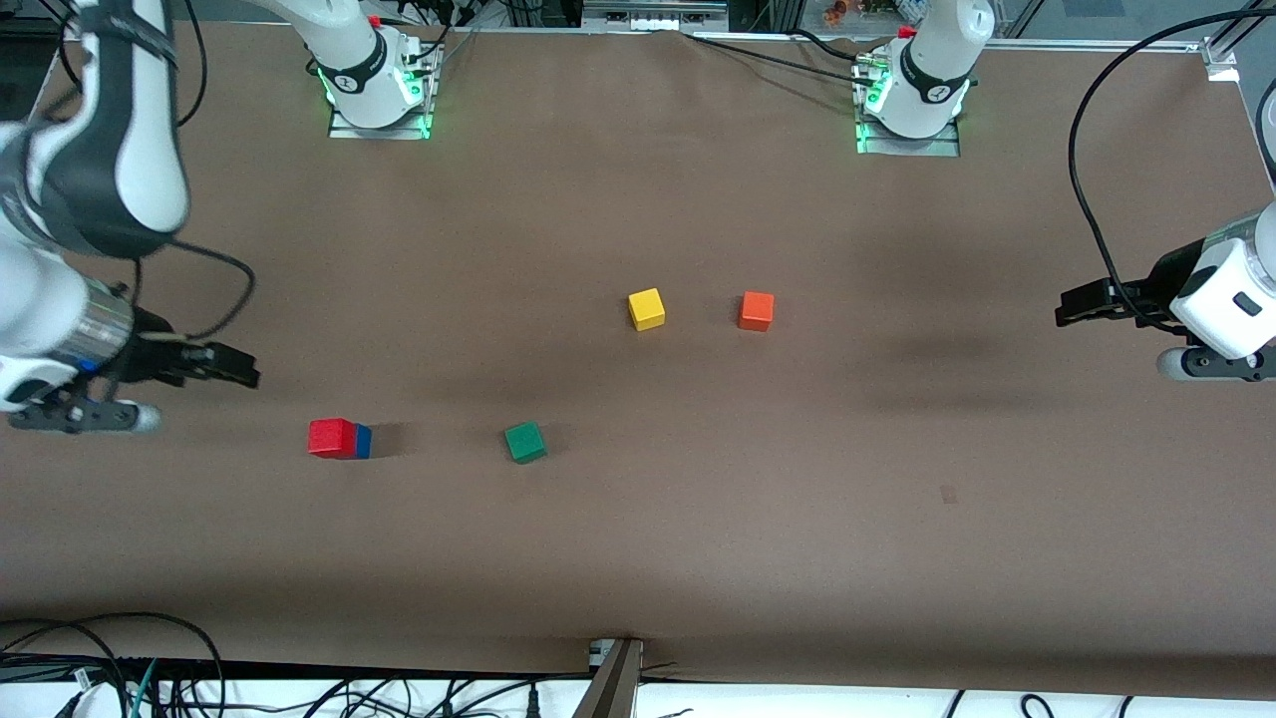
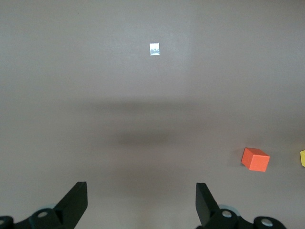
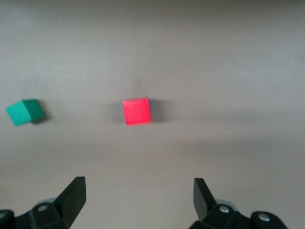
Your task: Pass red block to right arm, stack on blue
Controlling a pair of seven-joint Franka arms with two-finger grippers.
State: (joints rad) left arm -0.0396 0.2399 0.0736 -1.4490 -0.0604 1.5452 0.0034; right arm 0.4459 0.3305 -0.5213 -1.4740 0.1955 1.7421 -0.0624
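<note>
Red block [image 1: 332, 436]: seen stacked on the blue [image 1: 364, 440], toward the right arm's end of the surface [image 1: 638, 558]; the stacking is judged done.
Right gripper [image 1: 234, 366]: held clear beside the stack, fingers apart, nothing held.
Left gripper [image 1: 1082, 304]: parked at its own end, fingers apart, waiting.

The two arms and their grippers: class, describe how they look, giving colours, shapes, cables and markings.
Both arms are white with black joints. The right arm wears a broad shiny silver wrist band; the left arm shows none. Black cables loop beside each. Both bases glow green and carry a round black logo mark. The right gripper and left gripper are black, each with two wedge-shaped fingers.
</note>
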